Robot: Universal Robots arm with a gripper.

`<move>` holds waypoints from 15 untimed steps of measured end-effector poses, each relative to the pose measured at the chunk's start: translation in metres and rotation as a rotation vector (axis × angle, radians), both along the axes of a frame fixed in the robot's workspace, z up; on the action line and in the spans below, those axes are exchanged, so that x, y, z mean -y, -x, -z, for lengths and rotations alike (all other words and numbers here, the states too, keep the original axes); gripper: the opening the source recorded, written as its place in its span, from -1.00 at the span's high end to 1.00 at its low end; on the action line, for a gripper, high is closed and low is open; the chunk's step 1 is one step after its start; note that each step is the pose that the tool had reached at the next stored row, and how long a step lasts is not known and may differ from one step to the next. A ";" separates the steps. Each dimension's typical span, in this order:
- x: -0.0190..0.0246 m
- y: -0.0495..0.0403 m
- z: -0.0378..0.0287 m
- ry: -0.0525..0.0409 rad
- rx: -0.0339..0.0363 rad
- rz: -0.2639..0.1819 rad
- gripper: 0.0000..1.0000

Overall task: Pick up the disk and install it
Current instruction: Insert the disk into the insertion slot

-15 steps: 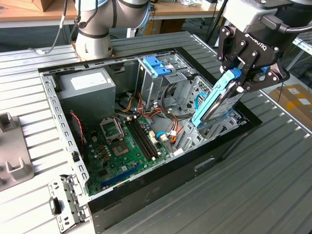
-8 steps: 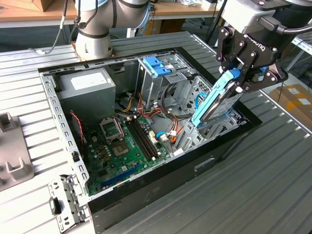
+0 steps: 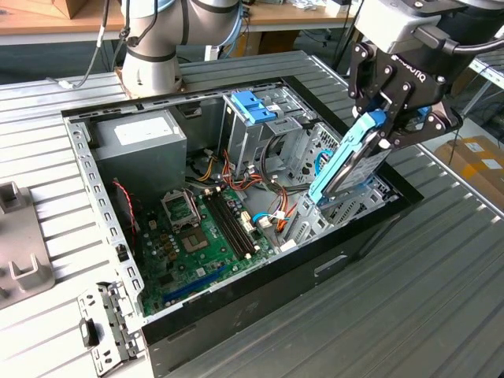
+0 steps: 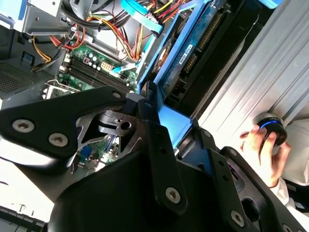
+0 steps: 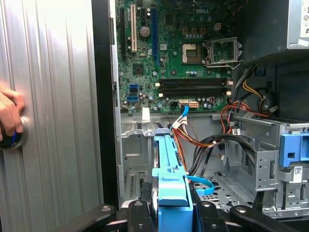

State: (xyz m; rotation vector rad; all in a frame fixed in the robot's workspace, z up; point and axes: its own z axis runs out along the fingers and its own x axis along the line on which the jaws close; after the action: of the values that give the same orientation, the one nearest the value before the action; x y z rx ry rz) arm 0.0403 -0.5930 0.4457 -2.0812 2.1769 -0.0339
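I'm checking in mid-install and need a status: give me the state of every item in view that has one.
disk: held tilted, lower end inside the computer case, not yet seated.
hand: shut on the disk's blue end tab.
computer case: lying on its side, side panel off, interior exposed.
blue bracket: sitting on top of the upright drive cage.
person's hand: resting on a round knob on the table.

A robotics lab or workshop: an open computer case [image 3: 236,197] lies on a ribbed metal table [image 3: 441,268], with wooden benches [image 3: 47,16] behind.
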 end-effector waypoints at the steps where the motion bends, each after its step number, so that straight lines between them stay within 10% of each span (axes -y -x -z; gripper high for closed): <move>1: 0.0000 0.0000 0.0000 -0.0003 0.0001 0.000 0.25; 15: -0.0001 0.0000 0.0128 -0.0015 0.0001 0.000 0.25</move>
State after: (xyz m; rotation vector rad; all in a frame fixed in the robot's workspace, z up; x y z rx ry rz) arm 0.0403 -0.5929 0.4329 -2.0803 2.1763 -0.0324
